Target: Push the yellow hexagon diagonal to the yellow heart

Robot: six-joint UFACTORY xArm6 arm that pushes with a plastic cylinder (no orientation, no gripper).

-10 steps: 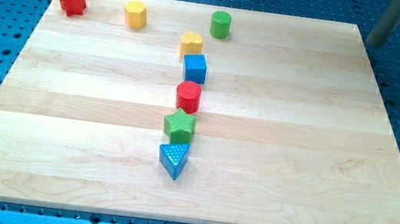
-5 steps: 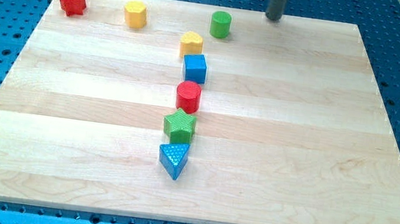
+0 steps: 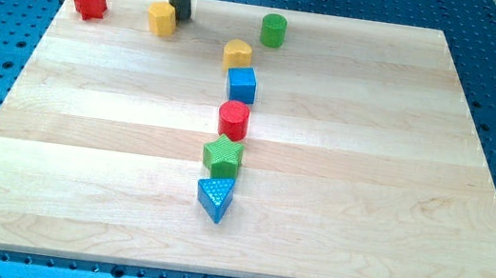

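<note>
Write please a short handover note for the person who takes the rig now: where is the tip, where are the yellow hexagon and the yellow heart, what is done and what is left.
My tip is at the upper right edge of the yellow hexagon, touching it or nearly, near the view's top left.
The yellow heart sits to the hexagon's lower right, just above the blue cube.
Done: the tip is at the hexagon.
Left: push the hexagon until it is diagonal to the heart.

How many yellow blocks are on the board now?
2. The yellow hexagon is near the view's top left, with my tip touching its right side. The yellow heart sits just above the blue cube. None seems hidden.
</note>
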